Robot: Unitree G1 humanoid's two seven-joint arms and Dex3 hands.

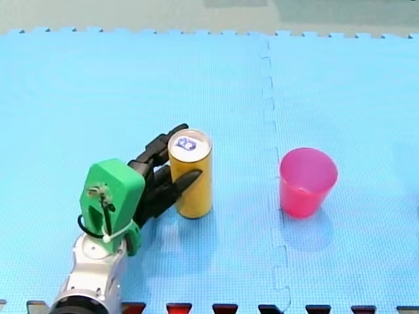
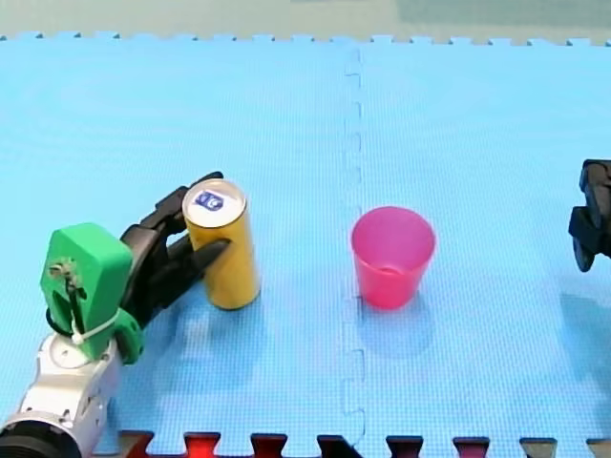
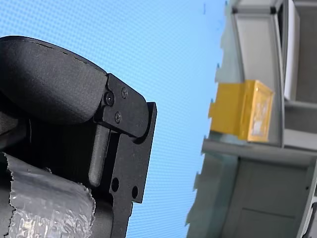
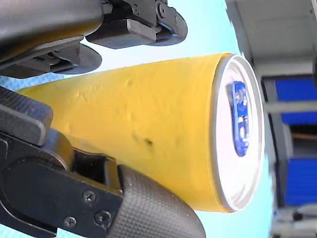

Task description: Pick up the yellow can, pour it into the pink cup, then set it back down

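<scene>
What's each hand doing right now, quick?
Left hand: open around the yellow can, which stands on the mat.
Right hand: at the far right of the mat; open or closed cannot be told.

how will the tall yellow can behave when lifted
The tall yellow metal can is narrow and upright, so probably tippy if nudged. Its dented wall suggests thin metal that may crush once the left hand grips it. The right hand is at far right.

Blue foam puzzle mat point(image 1: 98, 85), covering the work surface; interlocking seam point(image 1: 267, 85), vertical, right of centre; grey-green floor strip point(image 1: 163, 13), top edge; red edge tabs point(image 2: 200, 445), bottom edge; grey shelving point(image 3: 257, 29) with yellow box point(image 3: 247, 110), right side of the first wrist view.
</scene>
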